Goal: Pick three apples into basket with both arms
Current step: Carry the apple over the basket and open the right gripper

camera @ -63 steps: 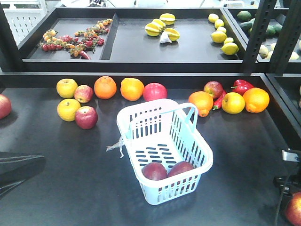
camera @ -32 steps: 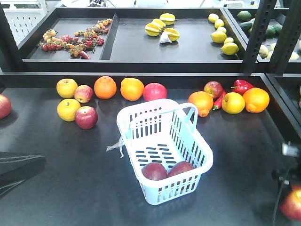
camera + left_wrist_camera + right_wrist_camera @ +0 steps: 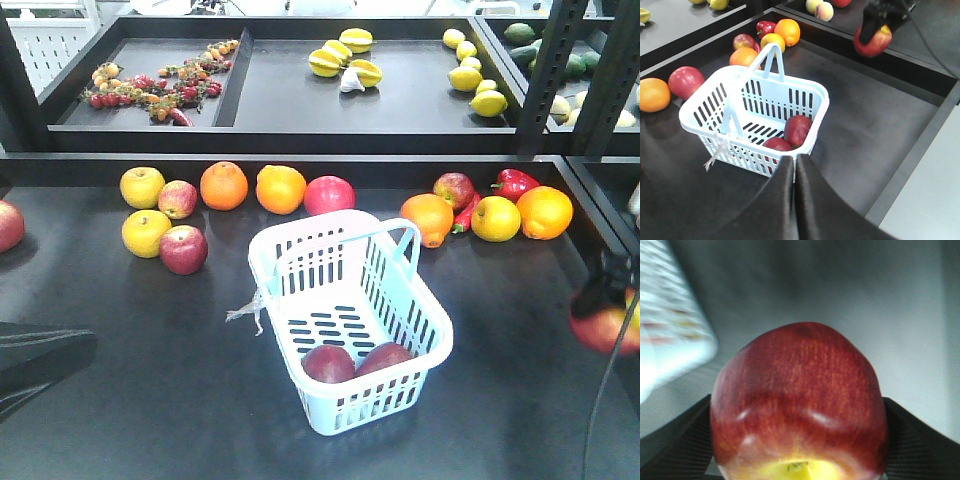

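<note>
— Where's the third apple (image 3: 799, 405)?
— Gripped in the right tool (image 3: 603, 300), lifted off the counter (image 3: 150, 340) at the basket's (image 3: 425, 325) three o'clock; blurred and cut by the front view's edge.
— And the others?
— Two apples (image 3: 329, 363) lie at the basket's near end, half hidden behind its slotted wall.
— The left tool (image 3: 794, 172)?
— Its tips meet with nothing between them; most of it lies out of frame.
</note>
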